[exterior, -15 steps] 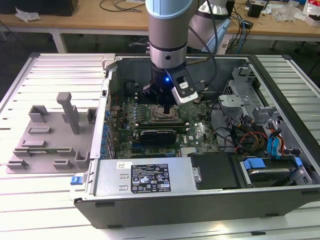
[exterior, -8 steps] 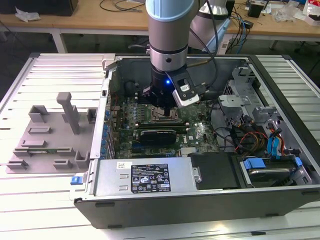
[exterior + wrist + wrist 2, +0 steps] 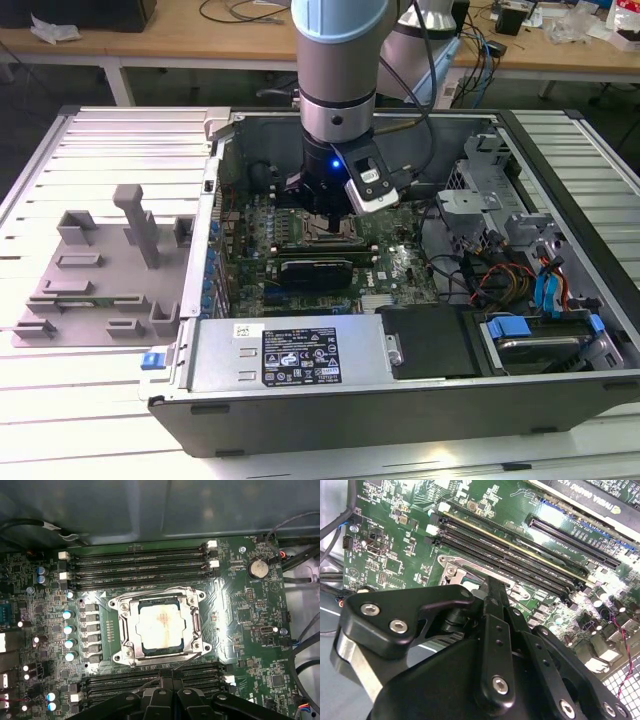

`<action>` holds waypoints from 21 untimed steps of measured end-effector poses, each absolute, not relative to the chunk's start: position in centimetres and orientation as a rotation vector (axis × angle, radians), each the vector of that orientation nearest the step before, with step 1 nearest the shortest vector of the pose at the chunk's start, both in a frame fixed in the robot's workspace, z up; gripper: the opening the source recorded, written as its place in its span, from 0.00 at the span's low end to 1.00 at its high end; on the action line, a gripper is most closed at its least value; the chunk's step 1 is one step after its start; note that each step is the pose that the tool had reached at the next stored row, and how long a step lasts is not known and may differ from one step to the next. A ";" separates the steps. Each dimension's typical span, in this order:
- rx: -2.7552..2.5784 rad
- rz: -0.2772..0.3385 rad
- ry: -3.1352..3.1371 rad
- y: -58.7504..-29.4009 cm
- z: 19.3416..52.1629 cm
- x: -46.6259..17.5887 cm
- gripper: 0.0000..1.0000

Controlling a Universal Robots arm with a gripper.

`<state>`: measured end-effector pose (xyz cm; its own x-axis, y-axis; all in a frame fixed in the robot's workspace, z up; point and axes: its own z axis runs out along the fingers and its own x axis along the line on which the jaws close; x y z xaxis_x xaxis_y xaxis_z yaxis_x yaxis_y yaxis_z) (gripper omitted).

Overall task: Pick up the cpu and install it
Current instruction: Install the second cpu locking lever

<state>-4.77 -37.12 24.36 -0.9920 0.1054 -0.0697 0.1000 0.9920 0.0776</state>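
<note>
Hovering above the one shiny silver-white square cpu [image 3: 160, 627] seated in its metal-framed socket [image 3: 159, 627], the black gripper [image 3: 168, 696] has its jaws closed on nothing.

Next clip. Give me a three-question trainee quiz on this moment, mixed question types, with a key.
1. True or false: the cpu lies inside the socket's metal frame.
2. In the exterior view, the grey fixture blocks are: A) inside the computer case; B) outside it, to the exterior view's left; C) stacked on the motherboard.
3. Fill in: in the first wrist view, long memory slots flank the socket on ___ sides.
Key: 1 true; 2 B; 3 two.
</note>
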 end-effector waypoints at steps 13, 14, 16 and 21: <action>0.047 0.117 3.069 -37.1 23.5 -6.7 0.11; 0.046 0.117 3.069 -37.1 23.3 -7.0 0.11; 0.046 0.117 3.069 -37.1 23.1 -7.1 0.11; 0.046 0.117 3.069 -37.1 23.1 -7.1 0.11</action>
